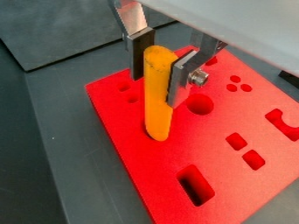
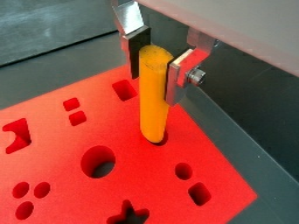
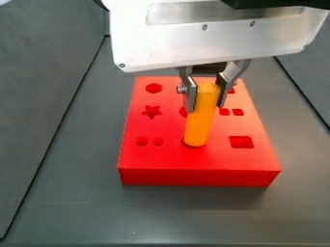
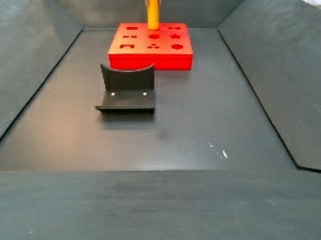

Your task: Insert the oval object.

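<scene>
Silver fingers (image 1: pixel 138 44) with dark pads clamp the upper end of the peg (image 1: pixel 156 94), one plate on each side, so the gripper (image 1: pixel 163 61) is closed on it and nearly as narrow as the peg is wide. In both wrist views the peg (image 2: pixel 155 94) hangs upright, a smooth orange-yellow bar with rounded ends and a soft sheen down its length. Its lower tip meets the top of the red block (image 1: pixel 140 166); whether it sits in a hole or only touches the surface cannot be told.

Going from near to far in a side view, bare dark floor comes first, then the fixture (image 4: pixel 126 90), a dark L-shaped bracket standing left of centre. Well beyond it, at the far end, lies the block (image 4: pixel 150 49) with the peg (image 4: pixel 152 13) rising from the middle of its far side.

A closer side view shows the block (image 3: pixel 194 159) cut with holes: a star, round ones, squares. The peg (image 3: pixel 200 114) stands midway across it, under the gripper (image 3: pixel 206 85).
</scene>
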Robot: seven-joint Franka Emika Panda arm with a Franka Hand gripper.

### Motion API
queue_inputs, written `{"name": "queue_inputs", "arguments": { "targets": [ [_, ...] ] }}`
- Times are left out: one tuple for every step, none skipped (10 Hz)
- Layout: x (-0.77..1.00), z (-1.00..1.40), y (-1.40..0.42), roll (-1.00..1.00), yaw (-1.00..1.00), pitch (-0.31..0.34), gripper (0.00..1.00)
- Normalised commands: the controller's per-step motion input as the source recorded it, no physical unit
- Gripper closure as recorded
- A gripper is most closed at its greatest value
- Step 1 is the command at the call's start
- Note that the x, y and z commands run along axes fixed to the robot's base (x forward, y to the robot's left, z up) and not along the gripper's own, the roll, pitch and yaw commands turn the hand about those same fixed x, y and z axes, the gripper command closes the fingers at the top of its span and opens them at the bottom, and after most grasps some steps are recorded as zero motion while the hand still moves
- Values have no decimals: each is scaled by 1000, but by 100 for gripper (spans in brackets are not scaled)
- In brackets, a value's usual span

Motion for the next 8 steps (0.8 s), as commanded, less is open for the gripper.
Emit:
{"name": "queue_inputs", "arguments": {
  "targets": [
    [-366,-126,-6,-97,0,-147,100],
    [-274,-100,-131,-101,0,-169,100],
    [0,-209,-31,-83,0,-143,100],
    [331,-334,0,-86,0,-6,100],
    [671,-546,0,-44,0,54,100],
    [637,-634,0,0,0,50,100],
    [429,-600,0,81,0,10,100],
    [291,-626,0,173,0,0,100]
  ]
}}
